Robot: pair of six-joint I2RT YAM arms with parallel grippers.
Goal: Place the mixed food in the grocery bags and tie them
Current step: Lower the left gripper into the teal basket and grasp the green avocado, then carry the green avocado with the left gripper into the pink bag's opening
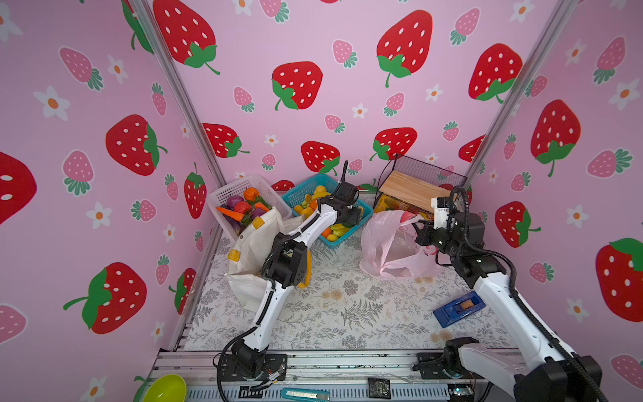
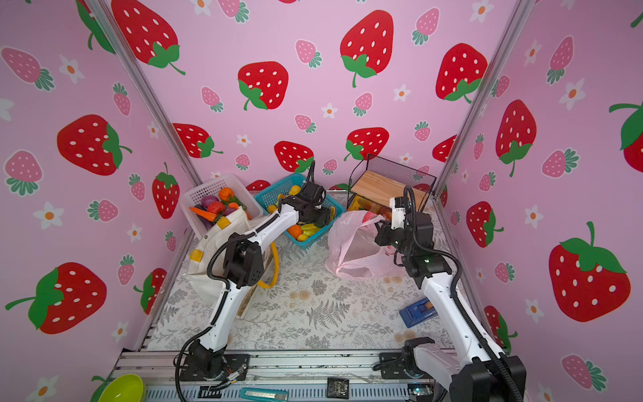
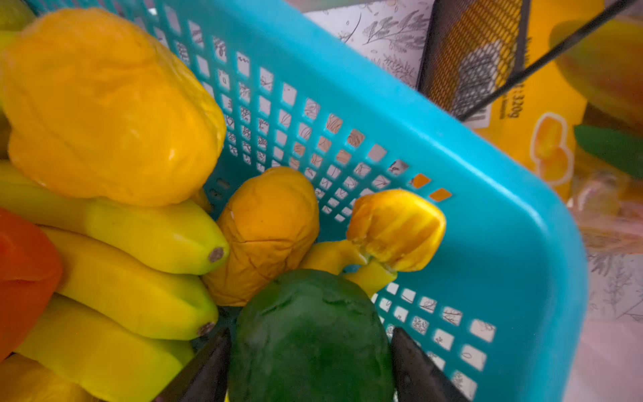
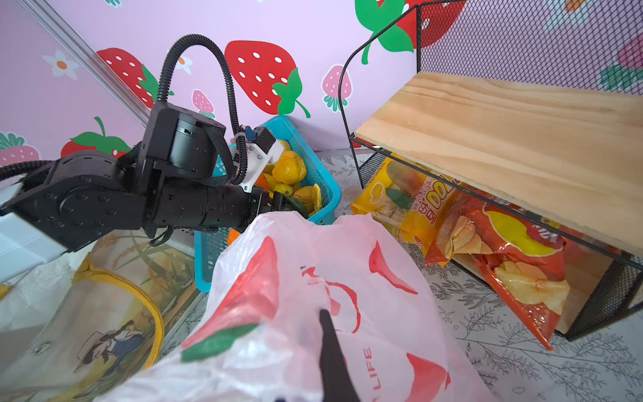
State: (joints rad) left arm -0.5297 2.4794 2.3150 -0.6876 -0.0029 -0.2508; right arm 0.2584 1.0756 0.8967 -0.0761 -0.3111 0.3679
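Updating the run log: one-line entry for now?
left gripper: open astride green fruit in blue basket | right gripper: shut on pink bag

Glossy blue plastic basket [image 3: 452, 156], thin translucent pink plastic bag [image 4: 348, 261], matt wooden board [image 4: 504, 146]

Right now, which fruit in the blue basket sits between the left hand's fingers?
The dark green round fruit; yellow and orange ones lie beyond the left hand.

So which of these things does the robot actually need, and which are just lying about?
Needed: dark green fruit, orange fruit, pink plastic bag, white tote.
Just lying about: white vegetable basket, blue tape dispenser, green bowl, wire shelf, box cutter.
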